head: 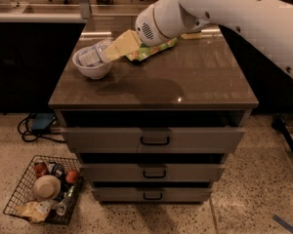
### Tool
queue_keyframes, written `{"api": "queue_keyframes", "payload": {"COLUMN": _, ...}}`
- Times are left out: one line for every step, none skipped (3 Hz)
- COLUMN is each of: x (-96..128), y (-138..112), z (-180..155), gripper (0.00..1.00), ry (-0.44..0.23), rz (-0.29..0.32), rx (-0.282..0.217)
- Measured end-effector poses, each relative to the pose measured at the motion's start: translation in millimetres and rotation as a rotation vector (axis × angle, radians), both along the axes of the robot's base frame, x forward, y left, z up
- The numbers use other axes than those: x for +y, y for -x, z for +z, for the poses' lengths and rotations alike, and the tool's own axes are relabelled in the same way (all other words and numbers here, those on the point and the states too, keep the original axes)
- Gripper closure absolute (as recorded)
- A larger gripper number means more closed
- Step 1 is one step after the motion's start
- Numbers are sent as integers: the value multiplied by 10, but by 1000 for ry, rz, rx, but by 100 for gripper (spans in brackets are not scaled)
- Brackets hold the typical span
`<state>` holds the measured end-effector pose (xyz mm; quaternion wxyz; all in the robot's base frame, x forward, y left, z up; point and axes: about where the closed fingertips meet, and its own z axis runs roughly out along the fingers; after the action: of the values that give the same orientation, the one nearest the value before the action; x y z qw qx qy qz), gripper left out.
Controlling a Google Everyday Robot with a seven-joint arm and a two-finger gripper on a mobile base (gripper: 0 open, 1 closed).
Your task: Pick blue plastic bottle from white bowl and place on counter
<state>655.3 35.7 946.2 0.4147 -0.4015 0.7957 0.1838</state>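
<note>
Reaching over the glossy grey-brown counter (195,79), the gripper (110,52) hangs at the white bowl (94,72) near its left edge.
The blue plastic bottle (92,56) lies in the bowl; whether the gripper has hold of it cannot be told. A wire basket (19,189) sits on the speckled floor (254,199).

Nothing is legible: the label on the blue plastic bottle (91,56) lying in the round white bowl (93,72) and the print on the crumpled green bag (154,49) to its right cannot be read. The cream gripper (106,55) is at the bowl's right rim, far left on the grey-brown table (195,82).
</note>
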Motion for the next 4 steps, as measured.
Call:
{"api": "queue_keyframes", "payload": {"x": 89, "y": -65, "z": -149, "gripper": 0, "ry": -39, "rz": 16, "rx": 28}}
{"api": "queue_keyframes", "payload": {"x": 160, "y": -119, "z": -287, "gripper": 0, "ry": -67, "rz": 32, "rx": 54}}
{"api": "queue_keyframes", "payload": {"x": 215, "y": -145, "z": -345, "gripper": 0, "ry": -87, "rz": 42, "rx": 62}}
{"api": "queue_keyframes", "payload": {"x": 209, "y": -177, "z": -324, "gripper": 0, "ry": -106, "rz": 43, "rx": 53}}
